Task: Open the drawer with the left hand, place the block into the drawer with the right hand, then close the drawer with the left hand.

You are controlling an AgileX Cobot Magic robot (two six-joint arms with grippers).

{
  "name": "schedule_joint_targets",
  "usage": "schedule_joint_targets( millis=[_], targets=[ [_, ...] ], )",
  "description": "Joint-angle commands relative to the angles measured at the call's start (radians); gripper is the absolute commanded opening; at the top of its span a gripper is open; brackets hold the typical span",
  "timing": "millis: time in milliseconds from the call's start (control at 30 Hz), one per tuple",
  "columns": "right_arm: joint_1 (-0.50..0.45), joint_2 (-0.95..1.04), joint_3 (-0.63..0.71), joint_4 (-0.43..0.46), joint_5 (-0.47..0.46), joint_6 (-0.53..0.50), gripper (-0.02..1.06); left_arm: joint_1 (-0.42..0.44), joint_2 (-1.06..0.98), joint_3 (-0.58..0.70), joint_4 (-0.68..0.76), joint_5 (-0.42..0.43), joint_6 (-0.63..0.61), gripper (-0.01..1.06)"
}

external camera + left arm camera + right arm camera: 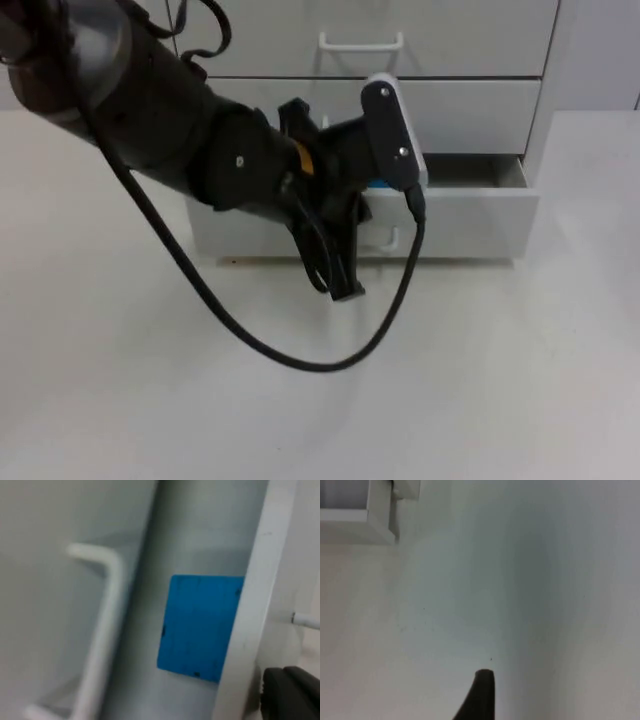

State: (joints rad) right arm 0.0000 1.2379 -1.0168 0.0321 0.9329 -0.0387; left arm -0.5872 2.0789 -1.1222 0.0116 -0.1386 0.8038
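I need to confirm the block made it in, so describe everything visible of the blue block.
The blue block is a flat, square-faced piece, plain matte blue with a few tiny dark specks. It lies on the floor of the open white drawer, partly hidden behind the drawer's front panel. Nothing grips it. In the top view a sliver shows behind the left arm.

The white table top (480, 380) carries a white drawer cabinet (440, 60), which stands directly on it at the far side; the cabinet's lowest drawer (470, 225) is pulled out over the table, its front towards the near edge; in the right wrist view a corner of the cabinet (375, 525) rests on the bare white surface (520, 590); nothing else can be made out lying beside the cabinet.
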Motion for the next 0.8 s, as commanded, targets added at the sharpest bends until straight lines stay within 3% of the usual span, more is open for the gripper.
schedule_joint_targets(
  millis=[0, 267, 400, 567, 767],
  targets=[
    [0.001, -0.009, 0.002, -0.001, 0.0, 0.002, 0.78, 0.02, 0.0, -0.02, -0.004, -0.035, 0.002, 0.0],
    [0.001, -0.009, 0.002, -0.001, -0.004, 0.002, 0.78, 0.042, 0.056, -0.061, -0.004, -0.06, 0.04, 0.0],
    [0.001, -0.009, 0.002, -0.001, -0.004, 0.002, 0.78, 0.042, 0.069, -0.06, -0.059, -0.156, 0.068, 0.0],
    [0.001, -0.009, 0.002, -0.001, -0.008, 0.002, 0.78, 0.042, 0.096, -0.062, -0.344, -0.286, 0.321, 0.0],
    [0.001, -0.009, 0.002, 0.003, -0.01, 0.002, 0.78, 0.042, 0.134, -0.089, -0.5, -0.323, 0.471, 0.0]
  ],
)
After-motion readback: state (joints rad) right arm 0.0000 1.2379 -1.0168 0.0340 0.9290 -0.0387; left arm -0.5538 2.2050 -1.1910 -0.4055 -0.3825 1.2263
